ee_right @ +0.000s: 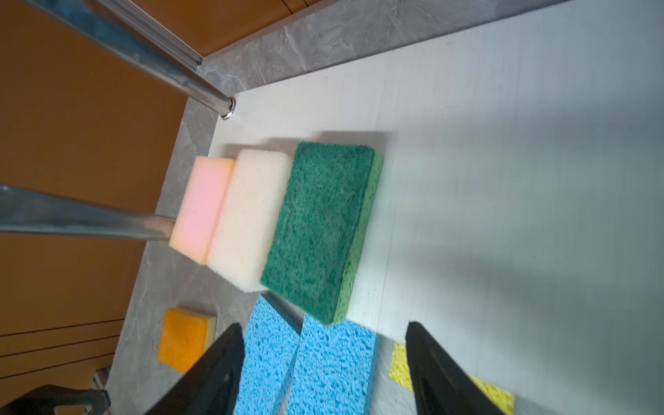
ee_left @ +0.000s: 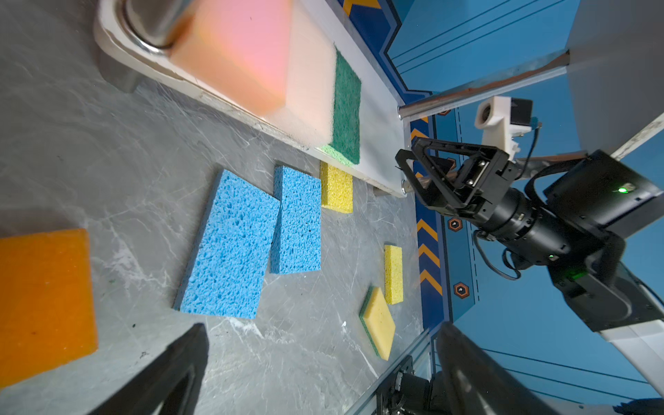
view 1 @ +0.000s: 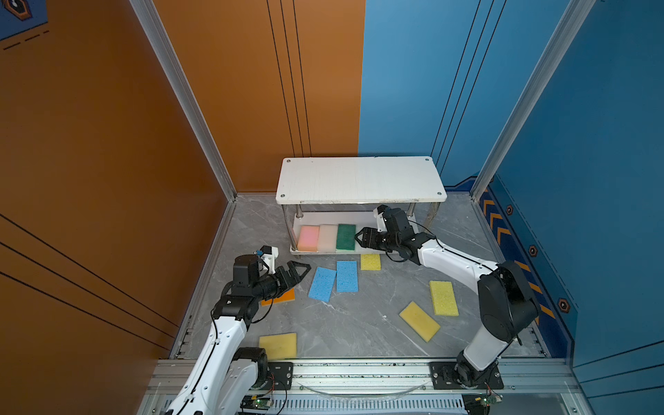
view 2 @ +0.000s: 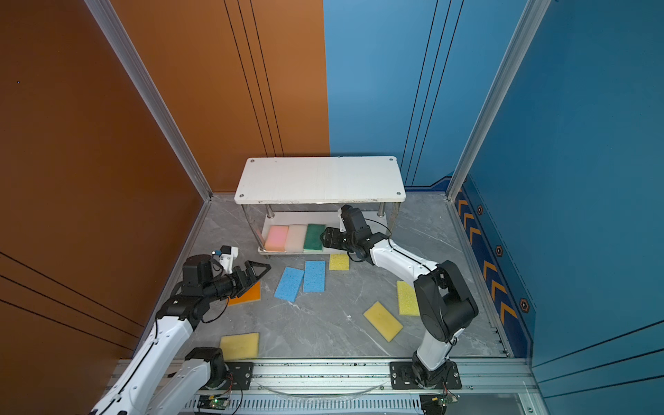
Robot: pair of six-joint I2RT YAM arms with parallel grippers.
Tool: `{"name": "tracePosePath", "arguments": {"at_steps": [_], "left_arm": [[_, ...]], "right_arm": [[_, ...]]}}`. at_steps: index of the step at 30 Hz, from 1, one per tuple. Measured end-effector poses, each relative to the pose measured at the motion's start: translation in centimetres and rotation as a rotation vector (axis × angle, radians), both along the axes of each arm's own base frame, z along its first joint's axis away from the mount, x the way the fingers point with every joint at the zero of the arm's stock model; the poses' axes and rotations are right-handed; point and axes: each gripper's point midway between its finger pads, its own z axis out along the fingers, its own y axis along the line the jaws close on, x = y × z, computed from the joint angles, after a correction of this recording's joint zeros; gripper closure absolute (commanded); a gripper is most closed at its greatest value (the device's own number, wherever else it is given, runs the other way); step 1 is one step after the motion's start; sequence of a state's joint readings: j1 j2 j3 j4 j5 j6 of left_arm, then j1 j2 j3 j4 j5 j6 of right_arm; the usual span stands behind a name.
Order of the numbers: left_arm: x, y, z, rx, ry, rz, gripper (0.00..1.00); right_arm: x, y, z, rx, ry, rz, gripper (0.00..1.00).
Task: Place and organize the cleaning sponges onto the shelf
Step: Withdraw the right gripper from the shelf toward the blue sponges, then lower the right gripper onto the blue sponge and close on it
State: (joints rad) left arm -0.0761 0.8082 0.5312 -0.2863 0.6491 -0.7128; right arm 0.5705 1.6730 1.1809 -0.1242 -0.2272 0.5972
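Observation:
The shelf (view 1: 361,179) stands at the back. On its lower board (ee_right: 503,179) a pink sponge (view 1: 308,238), an off-white one (view 1: 327,238) and a dark green one (view 1: 346,237) lie side by side. My right gripper (view 1: 358,240) hovers open and empty just right of the green sponge (ee_right: 323,230). Two blue sponges (view 1: 322,284) (view 1: 347,276) and several yellow ones (view 1: 370,262) (view 1: 443,298) lie on the floor. My left gripper (view 1: 300,275) is open and empty over an orange sponge (view 1: 284,297), which it partly hides.
Shiny shelf legs (view 1: 294,230) stand at the lower board's corners. Orange wall on the left, blue wall on the right, and a metal rail (view 1: 359,370) with both arm bases along the front. More yellow sponges (view 1: 419,321) (view 1: 278,345) lie near the front.

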Motion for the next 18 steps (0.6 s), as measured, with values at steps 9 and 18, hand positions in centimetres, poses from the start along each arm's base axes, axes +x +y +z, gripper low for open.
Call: {"name": "tracePosePath", "arguments": {"at_steps": [9,18], "left_arm": [[-0.4,-1.9,-2.2,0.067,0.048,-0.062,0.00],[-0.3,-1.6,-2.3,0.065,0.038,-0.051,0.00]], "right_arm": [[-8.8,2.3,-5.6,-0.179,0.174,0.149,0.39],[-10.6,4.0,-10.8,-0.294,0.267,0.198,0.45]]}}
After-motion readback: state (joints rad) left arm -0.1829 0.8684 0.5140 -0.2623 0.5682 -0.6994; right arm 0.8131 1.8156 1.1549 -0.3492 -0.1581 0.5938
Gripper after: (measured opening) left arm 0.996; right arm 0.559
